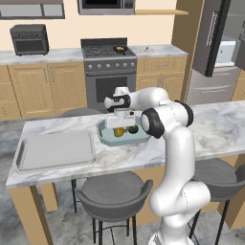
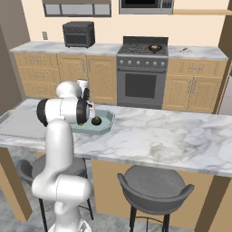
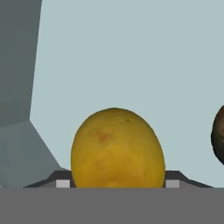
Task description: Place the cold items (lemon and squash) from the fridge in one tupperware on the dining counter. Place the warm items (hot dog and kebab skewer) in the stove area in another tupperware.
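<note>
While my arm reaches out over the marble worktop (image 1: 57,177), the tool (image 1: 119,128) hangs low inside the pale blue-green tupperware (image 1: 106,137), closed around the lemon (image 3: 117,148), whose flanks meet the fingertips (image 3: 62,183) on both sides in the hand view. The lemon shows yellow under the hand in the left base view (image 1: 118,132), just above the container floor; I cannot tell whether it touches. A dark squash (image 2: 96,120) lies in the same tupperware, just right of the lemon. A flat grey tray (image 1: 55,150) sits on the worktop to the left of the tupperware. On the far wall, a pan (image 1: 119,49) rests on the stove (image 1: 109,62).
</note>
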You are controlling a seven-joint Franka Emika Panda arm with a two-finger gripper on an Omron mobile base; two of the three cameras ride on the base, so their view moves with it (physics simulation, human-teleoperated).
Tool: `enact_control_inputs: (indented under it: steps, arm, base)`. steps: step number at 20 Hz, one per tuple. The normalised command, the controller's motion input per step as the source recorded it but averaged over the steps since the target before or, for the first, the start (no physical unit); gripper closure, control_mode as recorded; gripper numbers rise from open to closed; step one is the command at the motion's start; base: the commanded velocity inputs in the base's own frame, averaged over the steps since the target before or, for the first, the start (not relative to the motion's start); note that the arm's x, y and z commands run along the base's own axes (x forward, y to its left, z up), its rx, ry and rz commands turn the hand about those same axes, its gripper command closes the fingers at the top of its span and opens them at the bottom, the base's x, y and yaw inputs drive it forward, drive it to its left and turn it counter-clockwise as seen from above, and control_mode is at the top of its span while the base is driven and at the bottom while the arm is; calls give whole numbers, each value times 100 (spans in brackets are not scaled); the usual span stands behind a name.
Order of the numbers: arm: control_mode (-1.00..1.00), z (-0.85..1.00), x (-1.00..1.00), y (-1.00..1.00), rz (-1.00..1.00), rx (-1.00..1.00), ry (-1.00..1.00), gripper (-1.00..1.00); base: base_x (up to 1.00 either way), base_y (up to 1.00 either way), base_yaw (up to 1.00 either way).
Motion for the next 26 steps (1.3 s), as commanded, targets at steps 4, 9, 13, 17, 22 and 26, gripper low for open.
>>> enact_control_inputs:
  steps: [4, 9, 13, 17, 22, 26]
  arm:
    - [-100, -12, 0, 0, 0, 0, -4, -100]
    - [-100, 8, -13, -2, 0, 0, -1, -100]
    - [-100, 50, -34, -12, -1, 0, -4, -100]
    - [-100, 74, -42, -17, -1, 0, -8, -100]
    - [-100, 80, -54, -32, -2, 0, -9, -100]
    - [-100, 70, -71, -42, -4, 2, -10, -100]
  base:
    - [0, 0, 0]
    - [0, 0, 0]
    - [0, 0, 0]
    - [0, 0, 0]
    - [0, 0, 0]
    - [0, 0, 0]
